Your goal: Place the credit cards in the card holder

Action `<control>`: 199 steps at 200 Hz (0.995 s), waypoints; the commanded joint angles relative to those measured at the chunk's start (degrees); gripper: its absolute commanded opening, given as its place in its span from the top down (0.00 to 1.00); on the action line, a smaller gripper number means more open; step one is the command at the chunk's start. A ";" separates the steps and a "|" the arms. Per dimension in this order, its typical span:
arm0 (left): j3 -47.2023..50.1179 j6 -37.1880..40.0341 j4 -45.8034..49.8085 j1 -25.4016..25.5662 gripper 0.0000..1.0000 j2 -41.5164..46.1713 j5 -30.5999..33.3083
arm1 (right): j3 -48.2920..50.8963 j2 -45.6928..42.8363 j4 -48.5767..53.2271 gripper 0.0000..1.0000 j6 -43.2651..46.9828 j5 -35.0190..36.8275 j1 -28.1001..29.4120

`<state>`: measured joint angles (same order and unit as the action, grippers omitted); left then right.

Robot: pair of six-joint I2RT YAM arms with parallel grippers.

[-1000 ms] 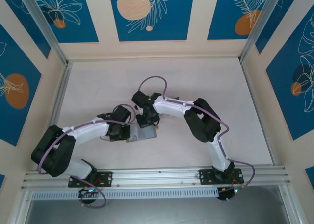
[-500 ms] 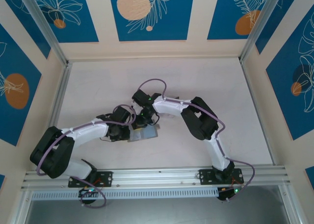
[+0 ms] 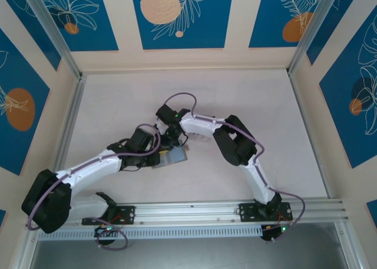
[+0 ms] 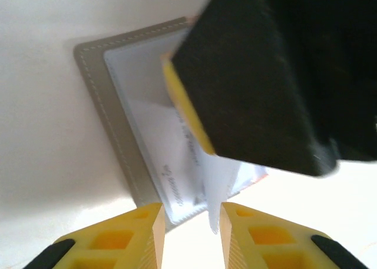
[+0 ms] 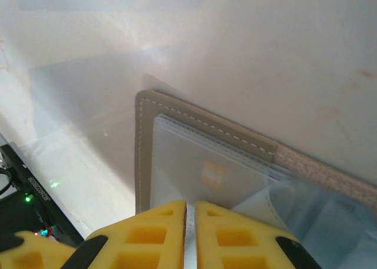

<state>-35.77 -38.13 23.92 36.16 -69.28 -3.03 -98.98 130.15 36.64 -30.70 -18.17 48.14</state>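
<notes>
- We see the flat grey card holder [image 5: 143, 163] as matt and leather-like, with pale stitched edges.
- To us the clear plastic sleeve [image 5: 200, 157] looks glossy and smooth.
- We find the white table [image 5: 247, 39] matt.

Grey card holder [image 5: 143, 151] with pale stitching; yellow right end effector fingers [image 5: 147, 233]

left arm [image 3: 97, 163]: stretched out long and low, wrist pointing in toward the other one
left hand [image 4: 191, 236]: yellow fingers [image 4: 126, 239] clearly apart, decent gap
right arm [image 3: 235, 142]: elbow folded, forearm reaching across
right hand [image 5: 190, 225]: fingers [image 5: 153, 233] nearly together, just a slit, can't tell if fully closed
spacing: right hand sits just ahead of the left hand, tips close
</notes>
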 commanded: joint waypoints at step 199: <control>1.33 6.61 -8.44 6.86 0.62 -3.75 5.18 | -10.88 4.75 11.56 0.84 0.98 -0.77 -0.59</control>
<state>-37.82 -32.36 17.93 42.11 -75.85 3.92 -107.57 134.17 47.24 -30.65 -16.51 47.59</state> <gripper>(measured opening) 0.378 0.163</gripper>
